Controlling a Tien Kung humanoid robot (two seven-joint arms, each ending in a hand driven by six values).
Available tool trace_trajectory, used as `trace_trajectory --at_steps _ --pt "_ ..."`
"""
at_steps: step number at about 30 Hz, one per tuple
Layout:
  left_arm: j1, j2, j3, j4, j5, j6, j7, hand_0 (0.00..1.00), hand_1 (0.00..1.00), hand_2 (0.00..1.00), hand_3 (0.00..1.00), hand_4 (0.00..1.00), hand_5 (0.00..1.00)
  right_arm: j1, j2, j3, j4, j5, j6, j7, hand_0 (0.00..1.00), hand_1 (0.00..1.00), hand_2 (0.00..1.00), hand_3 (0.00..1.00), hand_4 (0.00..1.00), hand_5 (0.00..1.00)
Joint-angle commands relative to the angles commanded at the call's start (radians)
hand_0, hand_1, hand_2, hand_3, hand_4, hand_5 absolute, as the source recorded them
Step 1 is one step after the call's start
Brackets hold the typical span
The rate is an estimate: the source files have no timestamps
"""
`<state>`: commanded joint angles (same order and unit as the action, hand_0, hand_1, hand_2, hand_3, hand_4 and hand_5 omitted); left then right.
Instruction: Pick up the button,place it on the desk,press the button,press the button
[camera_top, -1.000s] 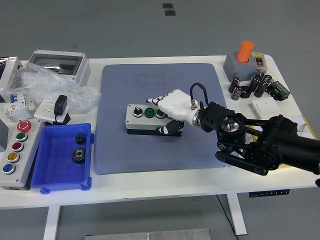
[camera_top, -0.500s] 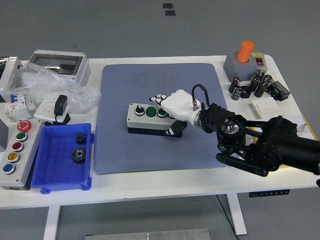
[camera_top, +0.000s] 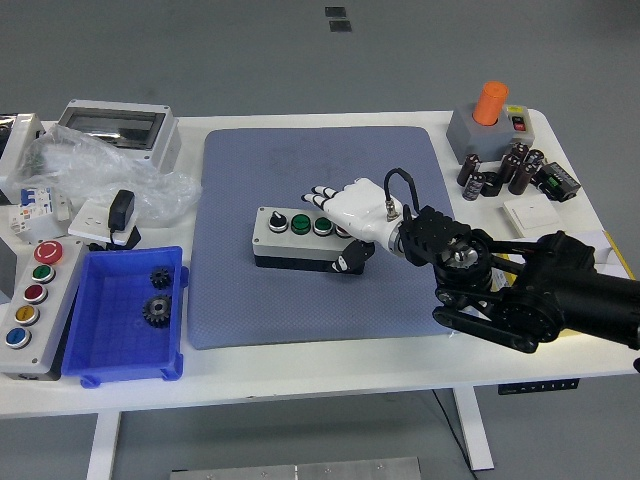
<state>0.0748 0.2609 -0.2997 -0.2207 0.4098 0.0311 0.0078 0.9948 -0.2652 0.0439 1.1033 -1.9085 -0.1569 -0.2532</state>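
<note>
Grey rectangular button box (camera_top: 300, 238) lay on the blue mat (camera_top: 320, 290); the white right hand (camera_top: 350, 214) was over its right end, fingers stretched out above it.

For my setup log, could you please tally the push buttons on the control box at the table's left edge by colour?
On the control box:
Red buttons: 2
Green button: 1
Yellow button: 1
Blue button: 1
Total: 5
</note>
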Motion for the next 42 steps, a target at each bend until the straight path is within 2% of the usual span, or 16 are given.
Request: trace_trajectory --at_steps 5,6,11,17,19,23,24,29,30,35,36,41,42 --pt "0.002 0.0 0.007 0.001 -0.007 -0.008 0.0 0.594 0.658 0.599 0.62 0.734 0.359 0.007 -0.003 -0.001 0.007 0.001 0.012 -0.007 0.303 0.597 0.998 0.998 0.998 0.479" --pt "0.002 0.0 0.01 0.001 -0.009 -0.01 0.0 0.594 0.657 0.597 0.62 0.735 0.362 0.009 -0.004 -0.001 0.008 0.001 0.015 -0.008 0.295 0.596 0.998 0.998 0.998 0.547" --pt "0.002 0.0 0.018 0.002 -0.018 -0.018 -0.006 0.594 0.657 0.597 0.62 0.735 0.362 0.018 -0.006 -0.004 0.01 0.012 0.027 -0.013 0.295 0.596 0.998 0.998 0.998 0.547" --pt "0.001 0.0 0.023 0.003 -0.019 -0.022 -0.004 0.595 0.66 0.597 0.62 0.736 0.363 0.025 -0.016 -0.021 0.027 0.05 0.003 -0.031 0.296 0.591 0.998 0.998 0.998 0.565" --pt "0.001 -0.001 0.024 0.003 -0.02 -0.023 -0.003 0.597 0.662 0.596 0.62 0.736 0.366 0.024 -0.023 -0.007 0.034 0.052 0.0 -0.035 0.294 0.59 0.998 0.998 0.998 0.602" --pt "0.0 -0.001 0.024 0.003 -0.019 -0.023 -0.004 0.597 0.662 0.596 0.62 0.736 0.366 0.011 -0.053 0.073 0.076 0.051 0.002 -0.04 0.294 0.59 0.998 0.998 0.998 0.602" --pt "0.0 -0.001 0.024 0.003 -0.019 -0.023 -0.004 0.599 0.663 0.597 0.62 0.737 0.364 0.003 -0.065 0.098 0.096 0.048 0.002 -0.041 0.31 0.613 0.998 0.998 0.998 0.707" --pt "-0.001 -0.003 0.021 0.003 -0.019 -0.022 -0.006 0.599 0.663 0.597 0.62 0.737 0.364 -0.054 -0.13 0.23 0.207 -0.003 -0.009 -0.065 0.31 0.613 0.998 0.998 0.998 0.707" --pt "-0.002 -0.003 0.019 0.003 -0.017 -0.021 -0.006 0.6 0.663 0.596 0.621 0.739 0.368 -0.071 -0.149 0.266 0.239 -0.022 -0.007 -0.079 0.323 0.645 0.998 0.998 0.998 0.843" --pt "-0.001 -0.004 0.016 0.003 -0.017 -0.02 -0.007 0.6 0.663 0.596 0.621 0.739 0.368 -0.125 -0.226 0.369 0.35 -0.048 0.052 -0.151 0.323 0.645 0.998 0.998 0.998 0.843" --pt "-0.001 -0.004 0.017 0.003 -0.018 -0.02 -0.006 0.601 0.663 0.597 0.622 0.74 0.371 -0.136 -0.245 0.385 0.378 -0.041 0.077 -0.172 0.319 0.642 0.998 0.998 0.998 0.946" --pt "0.0 -0.004 0.018 0.004 -0.02 -0.019 -0.005 0.601 0.663 0.597 0.622 0.74 0.371 -0.168 -0.306 0.399 0.483 -0.029 0.179 -0.262 0.319 0.642 0.998 0.998 0.998 0.946" --pt "0.0 -0.004 0.016 0.004 -0.019 -0.019 -0.005 0.602 0.664 0.597 0.624 0.741 0.373 -0.173 -0.319 0.393 0.507 -0.021 0.207 -0.287 0.309 0.62 0.88 0.998 0.998 0.82"
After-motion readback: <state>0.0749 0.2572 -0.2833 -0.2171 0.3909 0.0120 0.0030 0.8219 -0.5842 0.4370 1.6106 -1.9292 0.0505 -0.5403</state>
